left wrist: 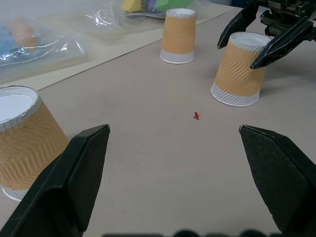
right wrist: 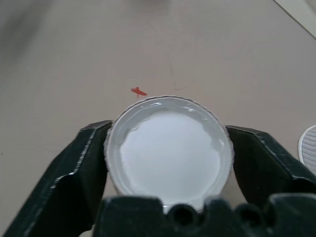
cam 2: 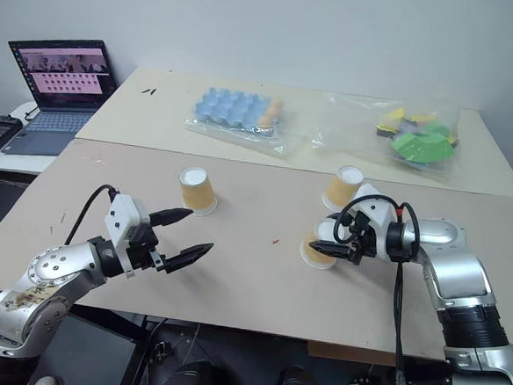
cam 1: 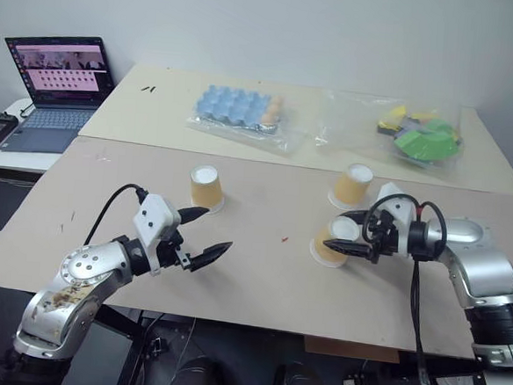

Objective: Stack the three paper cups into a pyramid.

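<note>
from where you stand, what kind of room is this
Probably a robotics lab or test workspace, not a home. An open laptop sits on a side desk, the work tables are plain board tops, and bagged props lie at the back: a blue egg tray and colourful toy pieces.

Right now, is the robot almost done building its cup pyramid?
Not yet. Nothing is stacked: all three cups stand upside down, apart, on the table. The right gripper is shut on the near cup. The far cup and left cup wait; the left gripper is open.
</note>
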You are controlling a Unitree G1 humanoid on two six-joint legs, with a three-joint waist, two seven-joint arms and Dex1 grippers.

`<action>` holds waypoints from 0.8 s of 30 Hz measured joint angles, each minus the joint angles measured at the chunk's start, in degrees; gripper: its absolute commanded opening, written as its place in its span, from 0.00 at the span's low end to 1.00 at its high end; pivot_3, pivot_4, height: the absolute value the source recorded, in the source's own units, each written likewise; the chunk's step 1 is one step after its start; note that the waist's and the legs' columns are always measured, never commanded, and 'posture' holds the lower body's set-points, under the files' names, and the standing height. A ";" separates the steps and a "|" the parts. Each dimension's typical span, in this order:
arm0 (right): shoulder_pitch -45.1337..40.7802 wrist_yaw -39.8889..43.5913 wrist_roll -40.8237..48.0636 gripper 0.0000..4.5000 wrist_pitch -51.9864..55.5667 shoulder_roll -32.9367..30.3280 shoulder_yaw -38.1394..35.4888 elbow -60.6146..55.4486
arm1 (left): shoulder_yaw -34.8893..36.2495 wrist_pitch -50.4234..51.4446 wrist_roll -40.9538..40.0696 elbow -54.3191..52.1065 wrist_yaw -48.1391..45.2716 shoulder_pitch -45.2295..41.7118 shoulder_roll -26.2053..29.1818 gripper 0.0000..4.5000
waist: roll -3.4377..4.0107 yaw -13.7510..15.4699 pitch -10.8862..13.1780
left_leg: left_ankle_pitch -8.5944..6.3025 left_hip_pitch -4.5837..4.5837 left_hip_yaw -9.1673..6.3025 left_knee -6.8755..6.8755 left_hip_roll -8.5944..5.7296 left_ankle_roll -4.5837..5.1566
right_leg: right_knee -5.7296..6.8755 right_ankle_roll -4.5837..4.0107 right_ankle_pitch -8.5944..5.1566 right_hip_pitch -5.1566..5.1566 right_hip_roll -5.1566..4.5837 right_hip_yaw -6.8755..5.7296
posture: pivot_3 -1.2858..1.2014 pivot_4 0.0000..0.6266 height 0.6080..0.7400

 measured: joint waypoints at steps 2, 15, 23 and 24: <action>0.00 0.01 0.00 0.62 0.00 0.03 0.02 0.04 | 0.00 0.00 0.02 0.00 -0.02 0.00 0.00 1.00 | 0.00 -0.01 0.00 | 0.00 0.00 0.00 0.00 0.00 0.00 | 0.00 0.00 0.00 0.00 0.00 0.00 | 0.52 0.24 0.75; -15.54 -1.54 -0.66 0.62 1.05 12.67 5.68 2.00 | -0.23 -0.05 0.20 0.01 0.20 0.12 0.00 1.00 | 0.02 -1.53 0.01 | 0.04 0.03 0.03 -0.01 0.11 -0.07 | 0.04 -0.07 0.05 -0.06 0.16 0.03 | 0.52 0.24 0.75; -19.35 1.55 -6.21 0.62 -4.00 19.34 15.31 13.62 | -0.30 -0.03 0.60 0.03 0.41 0.07 -0.03 1.00 | 0.02 -0.59 0.02 | 0.02 -0.17 0.01 0.05 -0.05 -0.02 | -0.01 -0.02 0.08 -0.12 0.02 -0.05 | 0.52 0.24 0.75; -19.67 1.89 -6.43 0.62 -4.51 19.34 15.46 14.07 | -0.30 -0.03 0.60 0.02 0.44 0.08 -0.03 1.00 | 0.02 -0.65 0.02 | 0.02 -0.15 0.01 0.05 -0.05 -0.02 | 0.00 -0.02 0.08 -0.11 0.02 -0.04 | 0.52 0.24 0.75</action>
